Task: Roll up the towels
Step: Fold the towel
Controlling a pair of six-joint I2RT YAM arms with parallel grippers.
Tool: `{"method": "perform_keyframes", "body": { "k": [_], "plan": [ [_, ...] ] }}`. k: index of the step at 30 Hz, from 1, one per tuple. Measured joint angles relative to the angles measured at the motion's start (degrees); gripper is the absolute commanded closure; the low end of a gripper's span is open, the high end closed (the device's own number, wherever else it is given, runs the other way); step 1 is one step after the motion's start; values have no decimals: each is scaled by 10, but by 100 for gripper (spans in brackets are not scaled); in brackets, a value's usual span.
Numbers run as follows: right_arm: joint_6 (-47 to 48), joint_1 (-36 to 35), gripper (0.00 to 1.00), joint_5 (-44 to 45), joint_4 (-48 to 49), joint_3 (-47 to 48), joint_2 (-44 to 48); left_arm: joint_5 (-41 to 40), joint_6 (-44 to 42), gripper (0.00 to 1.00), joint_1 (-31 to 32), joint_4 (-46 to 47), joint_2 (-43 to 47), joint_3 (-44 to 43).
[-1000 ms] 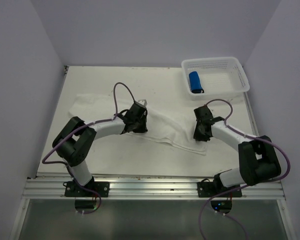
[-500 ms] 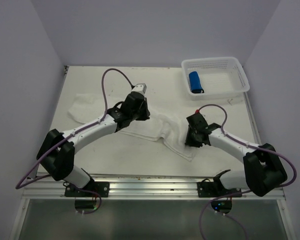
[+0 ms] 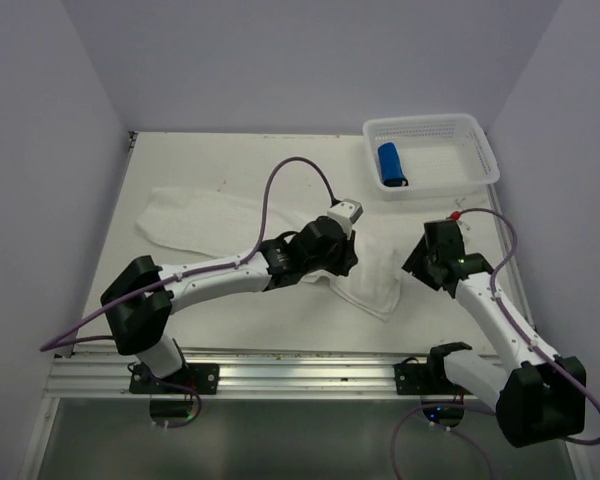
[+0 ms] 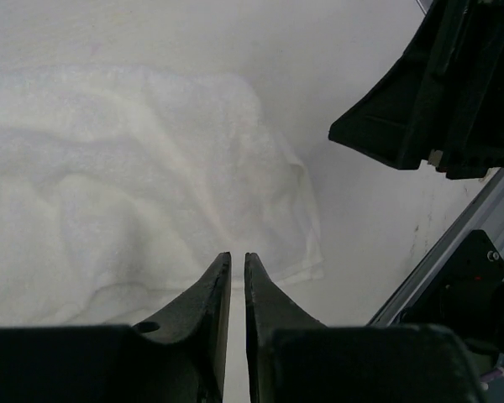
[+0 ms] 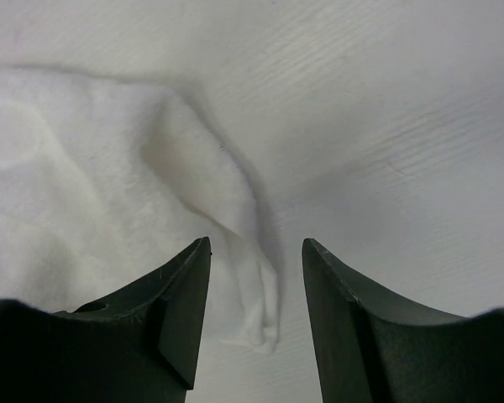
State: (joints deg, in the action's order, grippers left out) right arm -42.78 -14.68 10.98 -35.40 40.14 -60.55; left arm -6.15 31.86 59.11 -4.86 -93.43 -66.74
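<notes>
As both let go, right claw [image 5: 256,245] open, left claw [image 4: 238,255] barely ajar, the white towel [image 3: 195,215] lies folded, not yet rolled

The left arm [image 3: 315,250] lies across the white towel [image 3: 195,222] and hides part of it from above. Both wrist views cut that towel off at their left edges. The blue towel [image 3: 390,164] in the basket [image 3: 480,150] is too small to show its folds.

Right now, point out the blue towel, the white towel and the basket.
blue towel [image 3: 390,164], top view, middle of roll.
white towel [image 3: 200,215], top view, flat left part.
basket [image 3: 445,155], top view, bare floor.
</notes>
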Motion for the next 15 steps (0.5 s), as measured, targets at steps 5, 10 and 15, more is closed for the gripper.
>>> {"method": "perform_keyframes", "body": {
  "k": [5,10,15],
  "plan": [
    [-7,97,48,-6,-21,-30,44,-5,-5,65,23,10,-32,-4],
    [-7,175,48,-62,-20,-30,30,4,-37,47,64,35,-71,-9],
    [0,225,48,-111,-17,-30,2,23,-71,44,97,51,-110,-42]
  ]
}}
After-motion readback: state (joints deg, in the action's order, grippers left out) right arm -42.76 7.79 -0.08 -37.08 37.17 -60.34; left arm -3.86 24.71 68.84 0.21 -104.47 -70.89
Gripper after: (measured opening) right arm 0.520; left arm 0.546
